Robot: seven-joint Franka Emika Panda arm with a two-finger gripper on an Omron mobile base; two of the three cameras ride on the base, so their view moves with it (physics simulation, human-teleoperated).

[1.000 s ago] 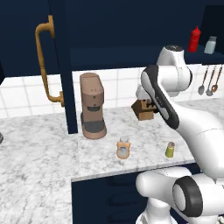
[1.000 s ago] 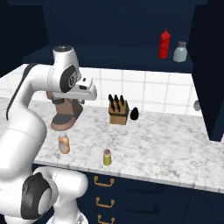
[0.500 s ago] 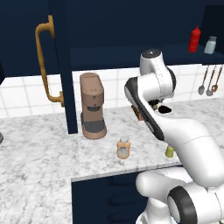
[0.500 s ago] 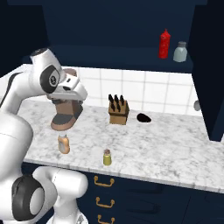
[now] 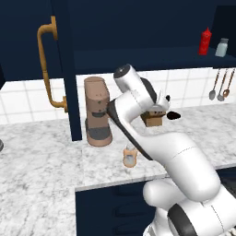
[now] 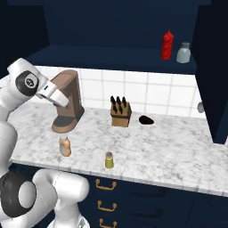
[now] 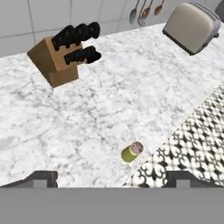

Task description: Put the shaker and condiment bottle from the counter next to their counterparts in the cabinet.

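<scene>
Dark finger tips of the gripper [image 7: 112,178] stand wide apart, empty, to the left of the shaker [image 7: 132,152] near the counter [image 7: 131,87] edge. The condiment bottle [image 6: 65,146] waits nearby. Likely step: reaching for the condiment bottle; next, descend and close around it.

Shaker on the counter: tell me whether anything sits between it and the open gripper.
Nothing visible does. In the hand view the shaker stands alone on bare counter; the knife block and toaster sit well off to the sides.
</scene>
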